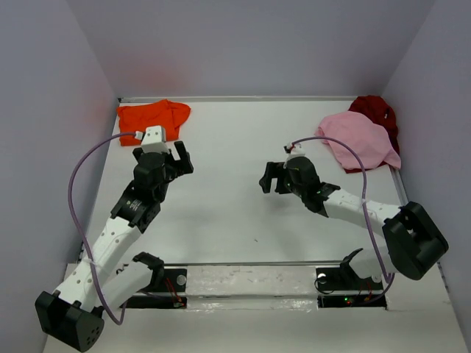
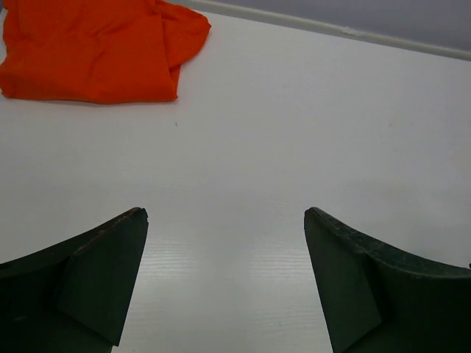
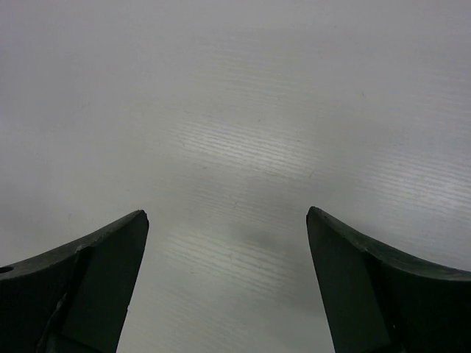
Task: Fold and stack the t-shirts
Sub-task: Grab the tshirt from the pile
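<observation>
**Both arms over bare bench, shirts lying at the far corners**

The orange shirt (image 1: pixel 153 118) lies loosely folded in the far left corner of the white bench (image 1: pixel 235 220), against the back edge. In the left wrist view its edge fills the upper left, with one fold lapped over at its right end. The pink shirt (image 1: pixel 360 140) lies in a loose heap in the far right corner, well apart from the orange one. The dark red shirt (image 1: pixel 377 112) sits behind the pink shirt and partly under it, pressed toward the right wall; only its far and right portions and a strip at the near edge show.

The left fingers (image 2: pixel 88 279) stand wide apart with nothing between them, over bare bench just short of the orange shirt and not touching it. The right fingers (image 3: pixel 88 287) are likewise spread wide and hold nothing. They hang over the middle of the bench, near the pink shirt's left edge but clear of it, and their wrist view shows only white surface. A purple cable (image 1: pixel 73 191) loops along each arm.
</observation>
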Available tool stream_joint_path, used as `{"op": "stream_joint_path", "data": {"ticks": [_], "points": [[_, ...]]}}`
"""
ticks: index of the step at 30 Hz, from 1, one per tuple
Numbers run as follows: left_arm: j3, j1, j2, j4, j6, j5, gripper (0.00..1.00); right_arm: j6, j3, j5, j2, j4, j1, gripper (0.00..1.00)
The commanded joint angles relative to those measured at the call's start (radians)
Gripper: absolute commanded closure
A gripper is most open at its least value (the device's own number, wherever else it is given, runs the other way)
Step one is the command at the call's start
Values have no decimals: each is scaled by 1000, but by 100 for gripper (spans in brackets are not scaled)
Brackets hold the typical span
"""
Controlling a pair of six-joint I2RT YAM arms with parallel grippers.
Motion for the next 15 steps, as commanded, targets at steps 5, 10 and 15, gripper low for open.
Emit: {"op": "stream_joint_path", "data": {"ticks": [5,10,15], "points": [[3,1,-27,33,13,8,4,-18,69,50,-9,-21,19,2],[8,1,-7,31,18,23,4,-126,225,228,113,-116,19,1],[8,24,7,28,21,14,4,-161,686,521,398,-384,-47,0]]}}
